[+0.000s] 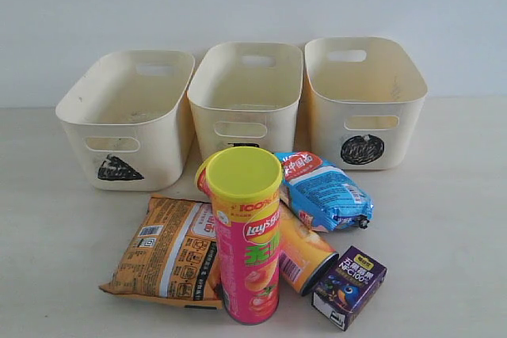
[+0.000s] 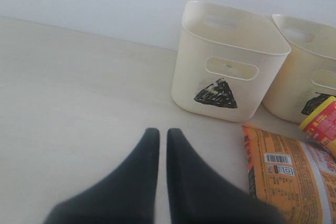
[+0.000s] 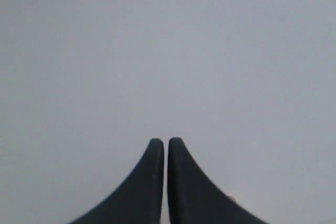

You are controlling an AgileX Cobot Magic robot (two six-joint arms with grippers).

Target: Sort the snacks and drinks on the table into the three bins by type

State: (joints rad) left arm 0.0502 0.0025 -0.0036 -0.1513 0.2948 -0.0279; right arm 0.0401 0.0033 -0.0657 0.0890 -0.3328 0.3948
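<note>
A pink Lay's tube [image 1: 247,235] with a yellow-green lid stands upright at the front. An orange-yellow tube [image 1: 305,252] lies on its side behind it. A flat orange packet [image 1: 166,249] lies to the left, a blue-white packet [image 1: 325,190] behind, and a dark purple juice carton [image 1: 349,286] at the front right. The blue and white carton is hidden. Three cream bins stand behind: triangle [image 1: 127,120], square [image 1: 247,96], circle [image 1: 363,100]. My left gripper [image 2: 163,132] is shut and empty above the table [image 2: 79,103], short of the triangle bin [image 2: 228,59] and beside the orange packet [image 2: 289,174]. My right gripper [image 3: 166,141] is shut, facing a blank wall.
A pale wall rises behind the bins. The square bin [image 2: 310,66] and the lying tube's end [image 2: 321,124] show at the edge of the left wrist view. Neither arm shows in the exterior view.
</note>
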